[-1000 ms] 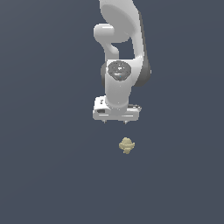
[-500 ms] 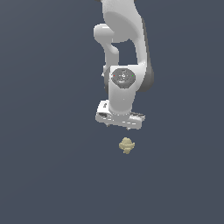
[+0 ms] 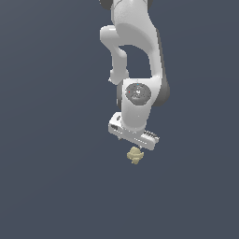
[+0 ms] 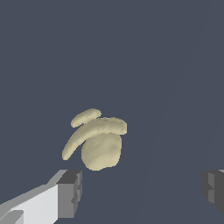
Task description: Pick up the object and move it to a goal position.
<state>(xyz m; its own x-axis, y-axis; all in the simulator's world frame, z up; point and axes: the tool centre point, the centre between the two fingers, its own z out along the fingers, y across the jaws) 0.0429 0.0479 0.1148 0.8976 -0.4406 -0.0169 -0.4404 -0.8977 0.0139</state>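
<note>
The object is a small lumpy pale yellow-tan blob lying on the dark grey ground. The white arm's hand hangs right above it in the exterior view, tilted, with the gripper just over the blob and not covering its top. In the wrist view the object lies ahead of the gripper, nearer to one dark fingertip than to the other fingertip. The fingers stand wide apart with nothing between them, so the gripper is open.
Plain dark grey ground surrounds the blob on every side in both views. The white arm rises from the hand toward the top of the exterior view. No goal marker shows.
The hand has come down and tilted, closing the gap to the blob from a clear space to almost none. The blob has stayed in place.
</note>
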